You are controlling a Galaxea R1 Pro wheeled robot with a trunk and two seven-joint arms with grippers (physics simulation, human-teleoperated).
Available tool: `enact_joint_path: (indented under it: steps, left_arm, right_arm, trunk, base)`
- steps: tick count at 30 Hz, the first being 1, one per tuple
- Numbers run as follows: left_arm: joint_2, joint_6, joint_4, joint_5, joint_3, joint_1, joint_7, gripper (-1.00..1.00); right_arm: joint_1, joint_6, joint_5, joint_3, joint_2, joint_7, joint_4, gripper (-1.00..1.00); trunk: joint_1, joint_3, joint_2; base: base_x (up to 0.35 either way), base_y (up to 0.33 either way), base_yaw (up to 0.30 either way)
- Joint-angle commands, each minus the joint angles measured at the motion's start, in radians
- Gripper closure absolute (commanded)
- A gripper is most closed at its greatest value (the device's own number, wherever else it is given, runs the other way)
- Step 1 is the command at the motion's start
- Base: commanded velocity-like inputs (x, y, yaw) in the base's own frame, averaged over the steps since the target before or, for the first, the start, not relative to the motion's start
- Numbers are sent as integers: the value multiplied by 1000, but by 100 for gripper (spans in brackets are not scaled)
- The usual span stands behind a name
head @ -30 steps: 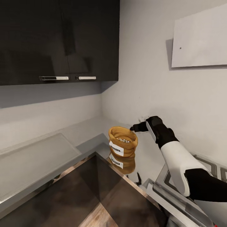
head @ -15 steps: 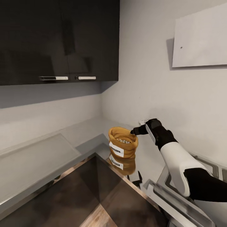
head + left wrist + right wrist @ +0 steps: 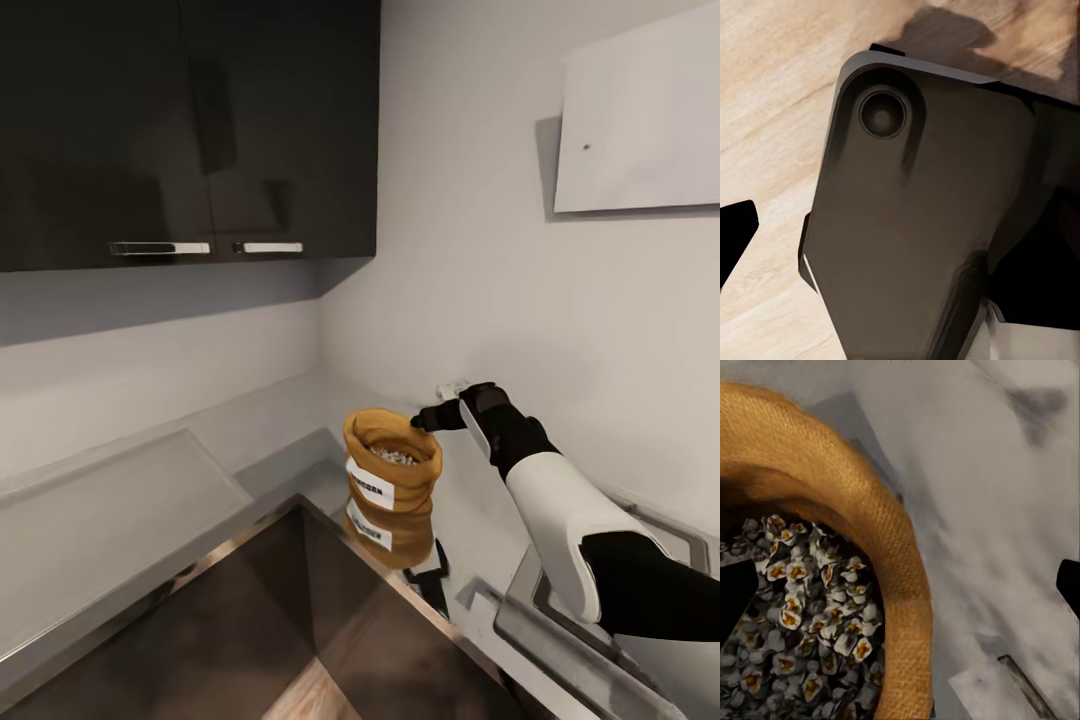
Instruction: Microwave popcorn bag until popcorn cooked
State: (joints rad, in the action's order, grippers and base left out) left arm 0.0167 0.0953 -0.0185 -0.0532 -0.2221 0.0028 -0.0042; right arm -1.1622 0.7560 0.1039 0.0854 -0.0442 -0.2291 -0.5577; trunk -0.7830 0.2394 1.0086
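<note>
White-and-black right arm: extended forward, black right gripper spread wide astride the rolled rim of the orange-brown cloth popcorn bag, unclosed. Bag: upright on reflective grey countertop, holding pale popcorn.

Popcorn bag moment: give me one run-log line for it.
phase: reach to grasp | right gripper: open, straddling bag rim | popcorn: in bag | bag: upright on countertop | left gripper: over floor

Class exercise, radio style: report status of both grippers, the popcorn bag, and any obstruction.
Right gripper open, fingers straddling the rolled rim of the popcorn bag. Bag upright on the countertop, popcorn inside. Left gripper state unreadable. Nothing between the right gripper and the bag.
</note>
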Motion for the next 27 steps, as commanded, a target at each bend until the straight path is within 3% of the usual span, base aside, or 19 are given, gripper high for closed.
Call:
enact_joint_path:
  steps: [1,10,19,27]
  left_arm:
    - [0,1,-1,-6,-2,0,0,-100]
    - [1,0,-1,-6,-2,0,0,-100]
    - [2,1,-2,-4,-1,0,-3,-100]
    - [2,1,-2,-5,-2,0,-2,-100]
  right_arm:
    - [-1,4,11,1,0,-7,-1,-100]
    - [-1,3,6,0,0,-13,10,-100]
    - [-1,17,13,2,3,-24,20,-100]
    - [-1,17,12,2,1,-23,19,-100]
  trunk:
    - [-1,1,1]
    - [-1,1,1]
    - [-1,1,1]
    - [-1,1,1]
  base:
    - [299,0,0]
    - [206,0,0]
    - [6,0,0]
    - [-145,0,0]
